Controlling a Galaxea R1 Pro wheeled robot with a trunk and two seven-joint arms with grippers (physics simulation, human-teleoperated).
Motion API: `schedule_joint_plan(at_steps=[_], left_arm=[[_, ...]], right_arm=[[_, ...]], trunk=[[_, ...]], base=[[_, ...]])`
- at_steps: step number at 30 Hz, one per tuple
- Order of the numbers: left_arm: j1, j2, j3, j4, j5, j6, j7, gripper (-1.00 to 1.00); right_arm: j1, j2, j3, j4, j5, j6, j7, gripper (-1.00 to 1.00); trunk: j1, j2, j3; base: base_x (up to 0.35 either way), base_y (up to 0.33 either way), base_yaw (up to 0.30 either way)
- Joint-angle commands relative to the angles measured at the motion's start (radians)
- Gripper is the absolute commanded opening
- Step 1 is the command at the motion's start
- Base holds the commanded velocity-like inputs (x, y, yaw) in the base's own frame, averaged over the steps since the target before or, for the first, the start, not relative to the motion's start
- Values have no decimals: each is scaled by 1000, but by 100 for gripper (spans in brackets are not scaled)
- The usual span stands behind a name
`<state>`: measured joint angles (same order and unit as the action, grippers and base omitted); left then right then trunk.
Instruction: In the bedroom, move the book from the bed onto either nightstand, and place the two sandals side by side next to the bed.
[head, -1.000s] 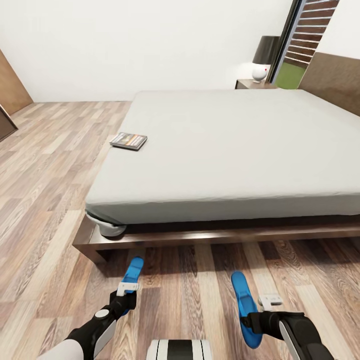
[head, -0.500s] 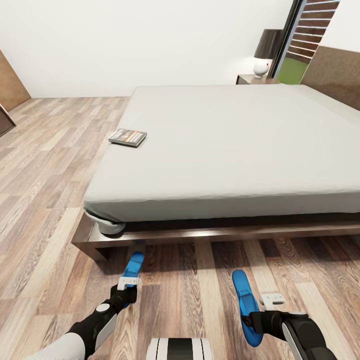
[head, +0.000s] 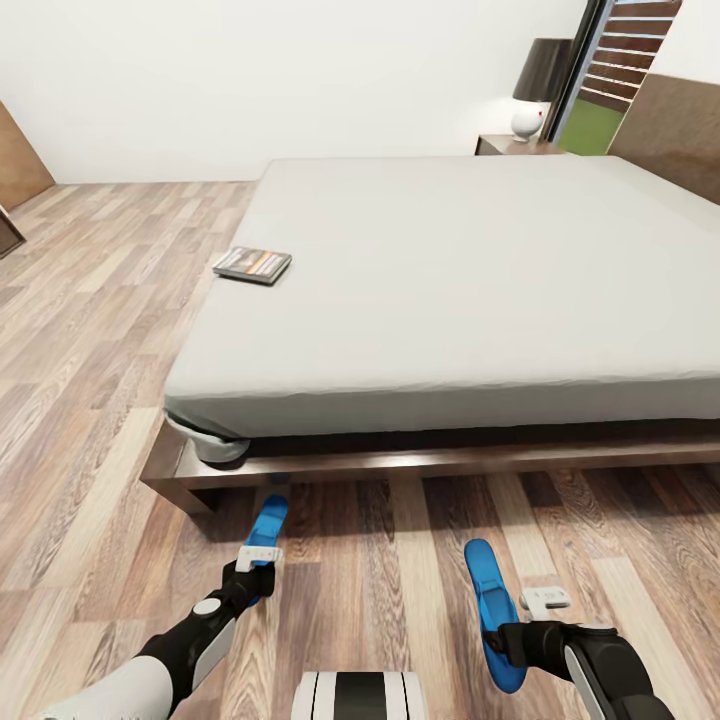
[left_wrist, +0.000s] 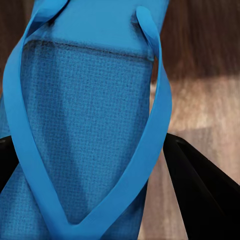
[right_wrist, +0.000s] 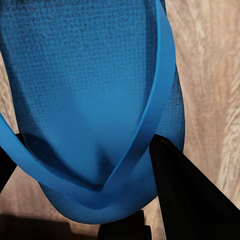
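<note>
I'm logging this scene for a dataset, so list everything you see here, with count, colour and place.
bed: one, pale-grey mattress on a dark-brown frame, ahead, across the middle of the head view.
book: one, dark cover with an orange band, flat on the mattress near its left edge.
sandals: two, bright blue, one held by the left pincer, one by the right pincer, both over the floor in front of the bed.
nightstand: one, dark brown, beyond the bed's far side.
lamp: one, dark shade on a white base, on the nightstand.
floor: wood planks, light brown.
left pincer: black, shut on a sandal.
right pincer: black, shut on a sandal.
</note>
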<state>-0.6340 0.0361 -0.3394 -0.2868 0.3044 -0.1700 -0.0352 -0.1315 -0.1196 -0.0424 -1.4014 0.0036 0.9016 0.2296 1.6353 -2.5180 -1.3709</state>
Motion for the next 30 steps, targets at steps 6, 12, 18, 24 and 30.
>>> schedule_joint_plan(at_steps=[6,12,18,24,30], left_arm=[[-20,1,-6,6,9,-3,-3,-100],[-25,1,-6,7,9,-3,-3,-100],[-25,1,-6,5,8,-3,-3,-100],[-26,1,-6,2,8,-3,-3,-100],[-30,1,-6,0,8,-3,-3,-100]], right_arm=[[0,0,-1,-2,-1,5,0,-100],[0,0,-1,-2,-1,5,0,-100],[0,0,-1,-2,-1,5,0,-100],[0,0,-1,-2,-1,5,0,-100],[0,0,-1,-2,0,5,0,-100]], trunk=[[2,-1,-20],[5,-3,-43],[5,-3,-47],[7,-4,-63],[7,-4,-63]], base=[[0,0,0],[0,0,0],[0,0,0],[0,0,0],[0,0,0]])
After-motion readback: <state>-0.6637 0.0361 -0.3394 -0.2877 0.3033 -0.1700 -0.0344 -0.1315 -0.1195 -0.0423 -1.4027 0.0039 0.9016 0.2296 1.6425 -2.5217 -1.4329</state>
